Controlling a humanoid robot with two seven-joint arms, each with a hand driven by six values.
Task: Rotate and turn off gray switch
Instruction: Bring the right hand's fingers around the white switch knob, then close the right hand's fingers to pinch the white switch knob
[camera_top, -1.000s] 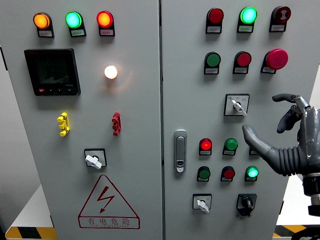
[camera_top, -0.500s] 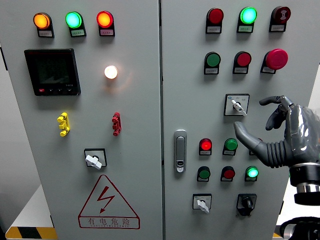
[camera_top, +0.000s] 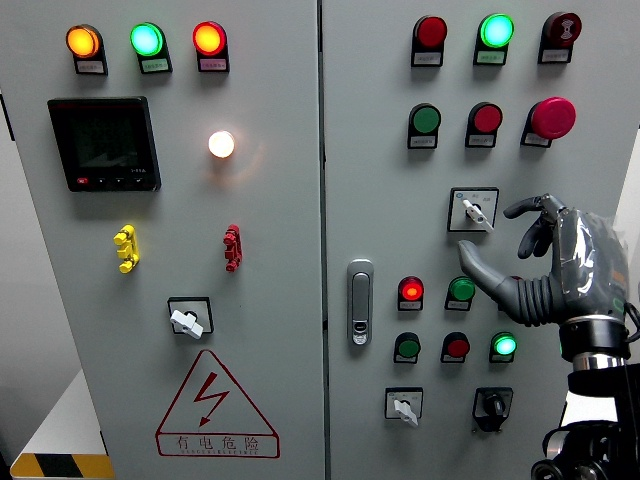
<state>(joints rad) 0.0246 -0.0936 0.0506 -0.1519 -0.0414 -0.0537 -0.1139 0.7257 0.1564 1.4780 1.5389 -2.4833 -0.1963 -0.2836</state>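
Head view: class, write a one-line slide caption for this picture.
Robot's open right hand nears the gray rotary switch on the control panel, not yet touching it.

You face a control cabinet with two doors side by side. On the left door, a display sits upper left, a lamp to its right, and a rotary switch below, above a warning triangle. On the right door, the door handle sits at the left edge. The gray switch is mid-door, beneath two rows of buttons. Your right hand is just right of it, its thumb below the switch, not touching.
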